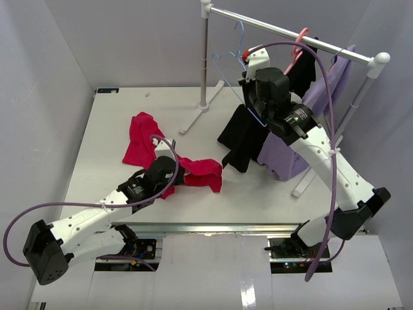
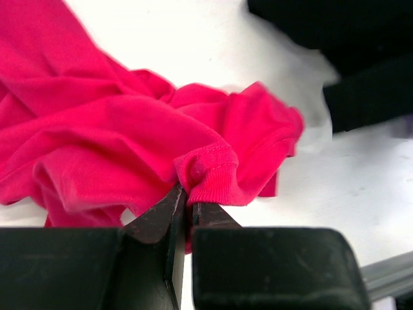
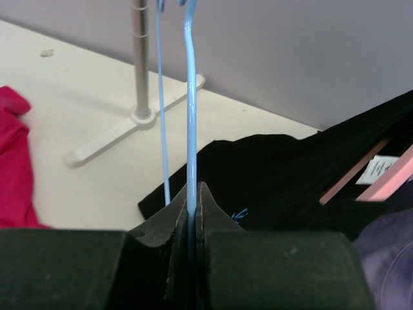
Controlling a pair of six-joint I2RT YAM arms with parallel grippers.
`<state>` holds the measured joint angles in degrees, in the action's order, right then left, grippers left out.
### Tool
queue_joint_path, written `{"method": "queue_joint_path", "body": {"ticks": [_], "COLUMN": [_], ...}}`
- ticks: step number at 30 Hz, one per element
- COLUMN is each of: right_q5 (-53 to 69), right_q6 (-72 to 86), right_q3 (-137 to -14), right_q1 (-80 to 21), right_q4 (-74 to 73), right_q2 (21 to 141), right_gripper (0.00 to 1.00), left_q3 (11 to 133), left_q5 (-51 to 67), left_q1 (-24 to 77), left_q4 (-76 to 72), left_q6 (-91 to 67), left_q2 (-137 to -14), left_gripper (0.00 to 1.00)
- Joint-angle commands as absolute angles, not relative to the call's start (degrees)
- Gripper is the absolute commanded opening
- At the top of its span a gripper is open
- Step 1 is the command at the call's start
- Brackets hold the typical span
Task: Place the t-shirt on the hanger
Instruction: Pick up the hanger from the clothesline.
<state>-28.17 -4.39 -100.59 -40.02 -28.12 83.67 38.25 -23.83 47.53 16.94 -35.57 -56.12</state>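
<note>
Jaws of the left gripper (image 2: 187, 201) are pinched tight on a rolled hem of the t-shirt (image 2: 110, 129). The red shirt lies all crumpled on the white table (image 1: 110, 116), on the left side. One end of it reaches toward the back and the other end reaches toward a black top (image 1: 242, 135). The right gripper (image 3: 191, 194) is up high by the clothes rack (image 1: 205, 64). Its jaws are pressed together on one thin wire of the blue hanger (image 3: 191, 97), and the hanger's hook is up by the rack's bar. The shirt and the hanger are well apart. A purple top (image 1: 284, 155) hangs beside the black one, and a pink hanger (image 1: 298, 45) sits on the bar.
</note>
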Motion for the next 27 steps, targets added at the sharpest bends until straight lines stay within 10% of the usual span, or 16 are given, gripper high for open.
{"method": "queue_joint_path", "body": {"ticks": [1,27], "right_q5": [-25.1,16.0], "right_q6": [-3.2,-2.5], "right_q3": [-97.3,-49.4], "right_q1": [-42.3,-44.0], "right_q4": [-32.6,-20.3], "right_q2": [75.4,37.1], "right_gripper": [0.08,0.08], "left_q3": [45.5,67.2], "left_q5": [-20.0,6.8], "left_q1": [44.8,16.6], "left_q4": [21.0,32.4], "left_q6": [-35.9,-24.0], "left_q2": [-58.8,-76.9], "left_gripper": [0.00,0.00]}}
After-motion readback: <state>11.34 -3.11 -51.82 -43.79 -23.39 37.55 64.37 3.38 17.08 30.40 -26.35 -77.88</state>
